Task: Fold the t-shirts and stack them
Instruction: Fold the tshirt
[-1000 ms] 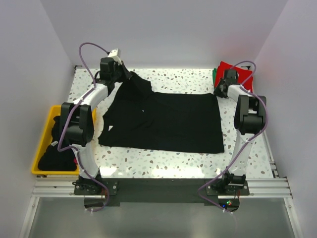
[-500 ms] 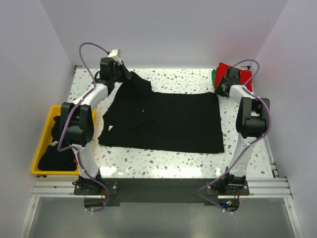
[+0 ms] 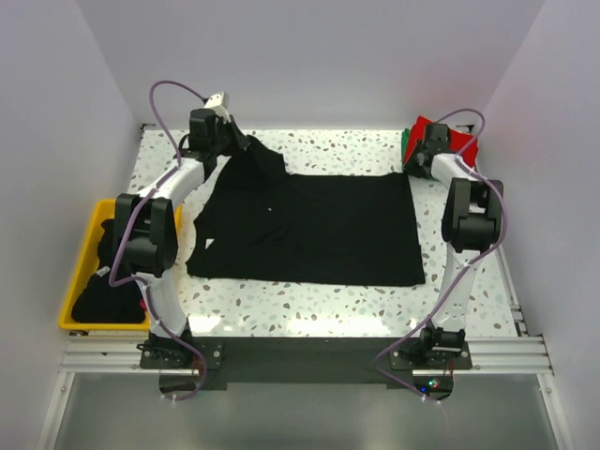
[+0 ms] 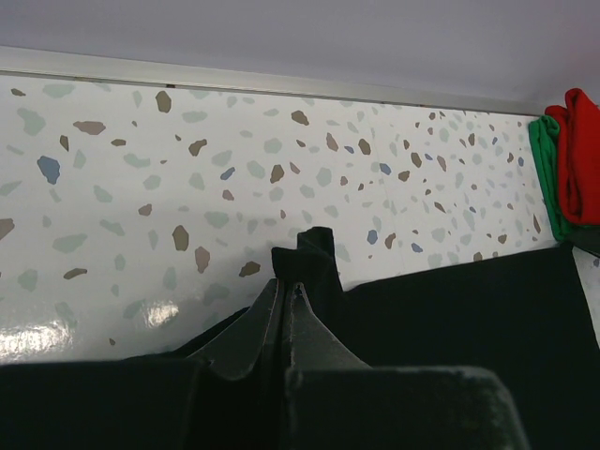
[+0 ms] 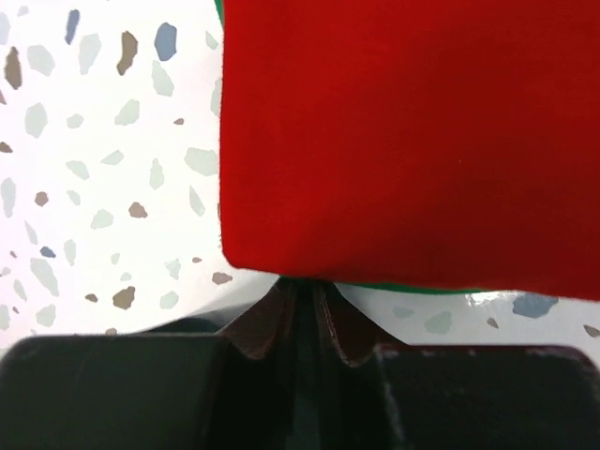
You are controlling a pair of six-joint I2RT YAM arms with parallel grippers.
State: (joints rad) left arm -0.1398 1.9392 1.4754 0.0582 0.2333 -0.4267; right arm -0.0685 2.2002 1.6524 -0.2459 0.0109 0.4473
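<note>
A black t-shirt (image 3: pixel 319 230) lies spread flat across the table. My left gripper (image 3: pixel 228 139) is at the far left and is shut on the shirt's far-left part, holding it raised off the table. In the left wrist view the closed fingers (image 4: pixel 246 330) pinch a tab of black cloth (image 4: pixel 315 251). A folded red shirt (image 3: pixel 456 141) lies on a green one (image 3: pixel 406 142) at the far right corner. My right gripper (image 3: pixel 424 155) is shut, with its tips (image 5: pixel 304 287) against the near edge of the red shirt (image 5: pixel 412 131). I see nothing between its fingers.
A yellow bin (image 3: pixel 79 267) with dark clothes in it stands off the table's left edge. The back wall runs close behind both grippers. The red and green stack also shows at the right edge of the left wrist view (image 4: pixel 574 155).
My right gripper has moved a little toward the back, its tips still at the black shirt's far right corner. The left arm has not moved, but the black shirt has shifted slightly toward the back.
</note>
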